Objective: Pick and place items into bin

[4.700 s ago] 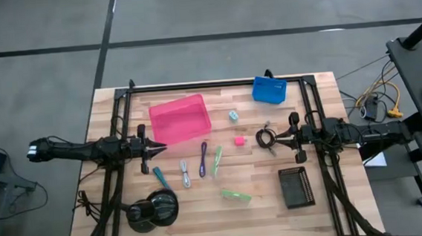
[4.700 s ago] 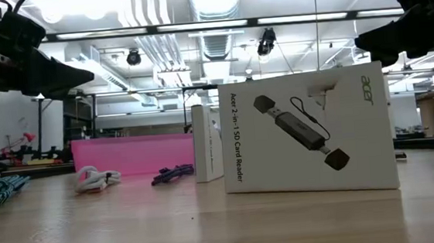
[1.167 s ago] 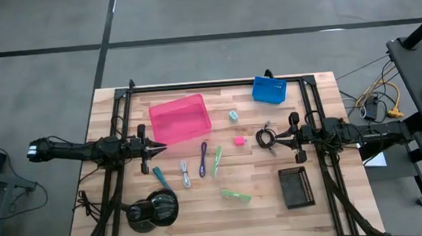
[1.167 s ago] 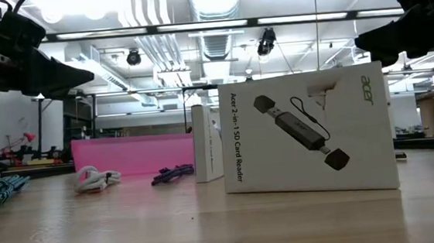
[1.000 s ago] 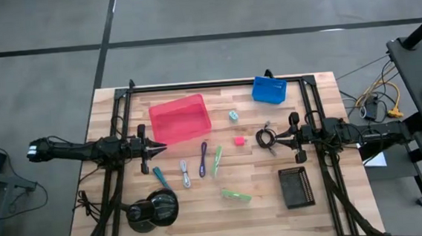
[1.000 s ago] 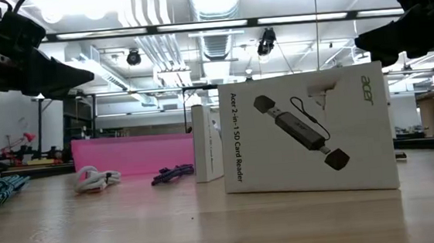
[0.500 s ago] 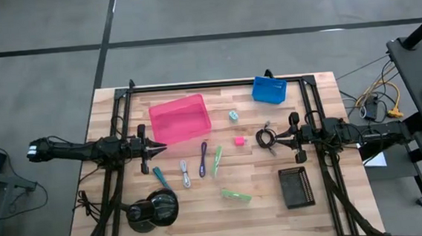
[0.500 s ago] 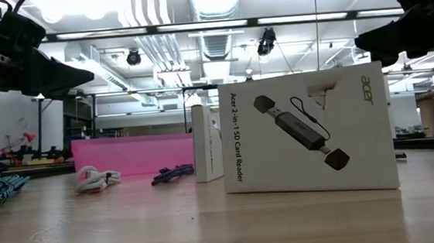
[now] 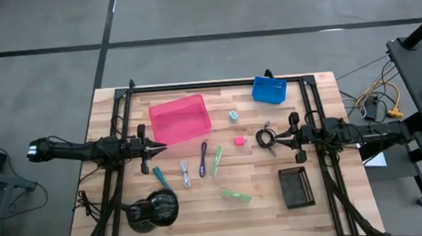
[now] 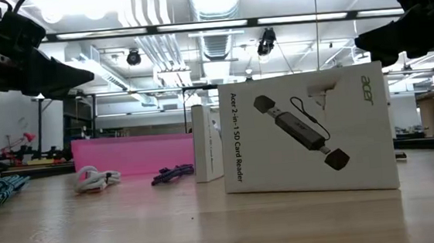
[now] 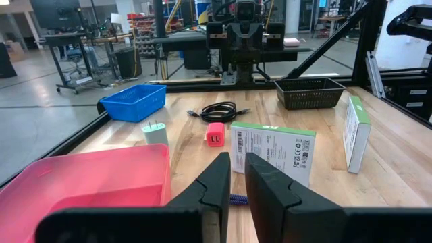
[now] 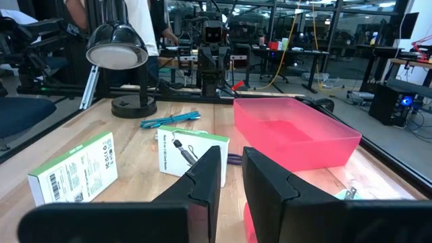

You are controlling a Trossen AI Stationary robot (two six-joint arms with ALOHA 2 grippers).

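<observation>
Nothing has changed over the last seconds: the left gripper (image 9: 157, 146) and right gripper (image 9: 271, 138) hover mid-frame, fingers nearly pressed together, holding nothing. The items (black coiled cable (image 9: 265, 138), pink cube (image 9: 238, 141)) lie unpicked below and right of the pink bin (image 9: 179, 118), so work hasn't begun.

pink bin (image 9: 180, 119): empty, table's rear-left | black coiled cable (image 9: 266, 138): right of pink cube (image 9: 239, 140)

Pale planked wood table (image 9: 329, 214), glossy translucent pink plastic bin (image 9: 180, 119), matt black mesh tray (image 9: 295, 186)
</observation>
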